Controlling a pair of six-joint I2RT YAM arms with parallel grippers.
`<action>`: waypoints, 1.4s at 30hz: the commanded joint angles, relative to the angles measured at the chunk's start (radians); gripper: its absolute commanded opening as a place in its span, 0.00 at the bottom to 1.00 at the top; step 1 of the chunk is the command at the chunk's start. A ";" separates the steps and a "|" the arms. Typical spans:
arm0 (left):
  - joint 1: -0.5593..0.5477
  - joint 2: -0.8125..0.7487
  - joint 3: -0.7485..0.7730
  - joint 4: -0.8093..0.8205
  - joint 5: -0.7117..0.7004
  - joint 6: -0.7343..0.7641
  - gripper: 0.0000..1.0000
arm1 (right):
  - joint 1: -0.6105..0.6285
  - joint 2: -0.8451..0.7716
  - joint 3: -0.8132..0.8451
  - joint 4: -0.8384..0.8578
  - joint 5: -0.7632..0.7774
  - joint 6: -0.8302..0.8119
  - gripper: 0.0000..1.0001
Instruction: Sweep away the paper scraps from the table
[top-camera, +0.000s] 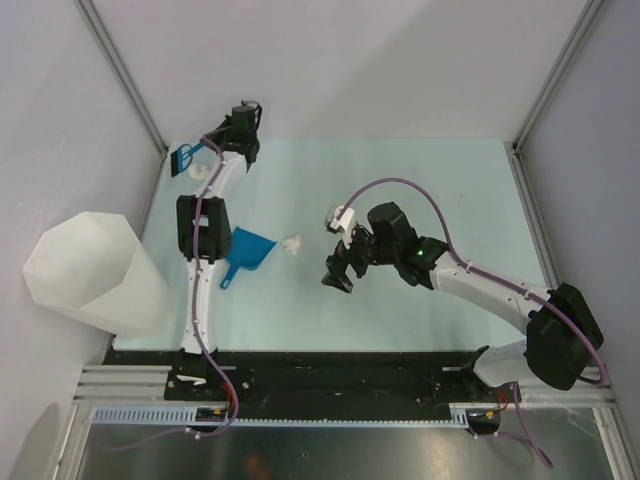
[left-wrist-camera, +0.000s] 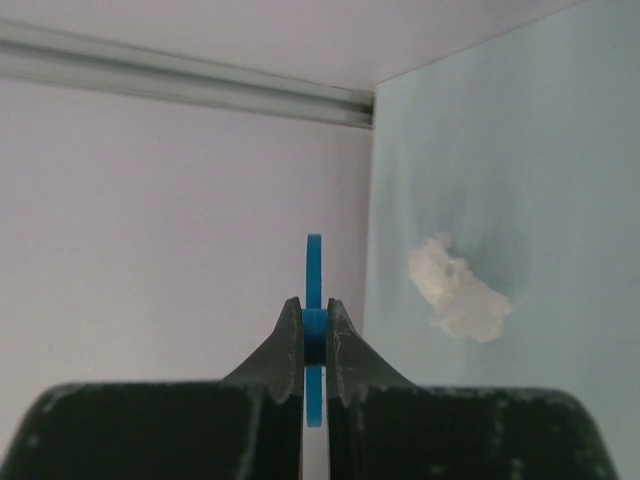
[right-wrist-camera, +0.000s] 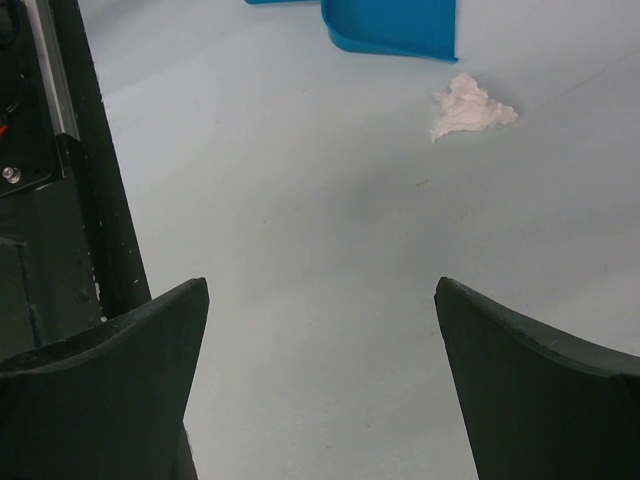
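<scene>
Pinching a thin blue brush (left-wrist-camera: 314, 260) tight in the left gripper (left-wrist-camera: 314, 335), just beside a paper scrap (left-wrist-camera: 458, 290) near the table (top-camera: 450, 190) edge. Spread wide at the right gripper (right-wrist-camera: 320, 288), above the table, near another scrap (right-wrist-camera: 470, 105) beside the dustpan (right-wrist-camera: 395, 25).

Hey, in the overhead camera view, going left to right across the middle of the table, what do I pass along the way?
white bin → blue dustpan → paper scrap → right gripper
</scene>
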 joint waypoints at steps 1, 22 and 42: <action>-0.015 0.010 -0.024 0.018 0.148 -0.036 0.00 | 0.014 -0.029 0.001 0.029 0.035 -0.007 1.00; -0.119 -0.381 -0.516 -0.304 0.996 -0.369 0.00 | 0.068 -0.093 0.001 -0.074 0.156 -0.015 1.00; -0.448 -0.786 -0.745 -0.433 1.150 -0.528 0.00 | 0.118 -0.339 -0.079 -0.124 0.318 0.060 1.00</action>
